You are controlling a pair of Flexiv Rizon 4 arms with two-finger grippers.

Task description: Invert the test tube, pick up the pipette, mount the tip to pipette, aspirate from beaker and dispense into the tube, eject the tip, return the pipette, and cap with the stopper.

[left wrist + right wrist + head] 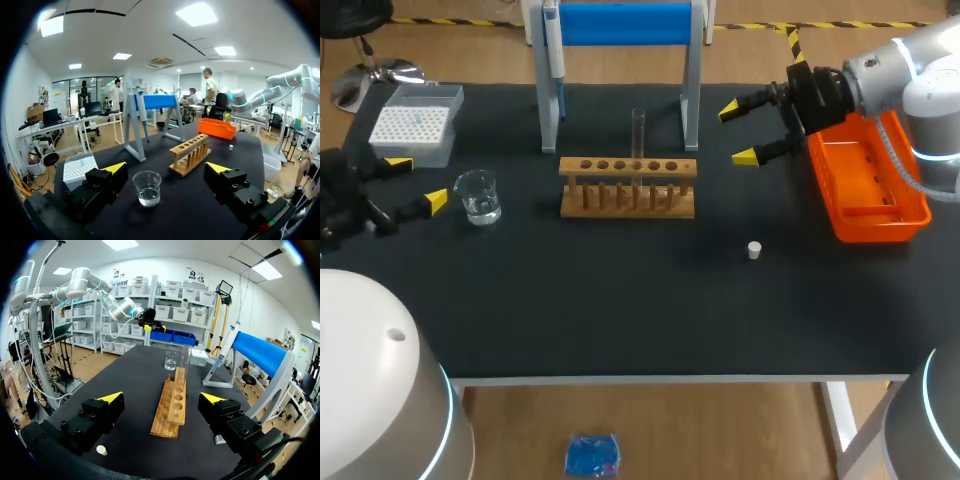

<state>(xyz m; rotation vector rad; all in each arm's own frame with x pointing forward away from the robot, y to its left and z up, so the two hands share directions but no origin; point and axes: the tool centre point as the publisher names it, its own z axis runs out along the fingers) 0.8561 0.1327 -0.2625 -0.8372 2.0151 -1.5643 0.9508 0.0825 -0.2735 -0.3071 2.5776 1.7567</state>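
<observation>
Left end effector [417,181]: the beaker [478,196] stands just ahead, in line with the gap between its spread fingers; the tip box [415,123] sits near beside it. Right end effector [737,133]: open table [620,320] lies between it and the rack [628,187]. The tube [638,135] rises above the rack; the stand [548,115] straddles the space behind. The orange bin [868,180] bounds the right side. The stopper [754,250] stands alone on the near stretch.

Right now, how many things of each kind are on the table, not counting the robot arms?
Beaker: 1
Test tube: 1
Wooden rack: 1
Tip box: 1
Pipette stand: 1
Pipette: 1
Stopper: 1
Orange tray: 1
Total: 8
</observation>
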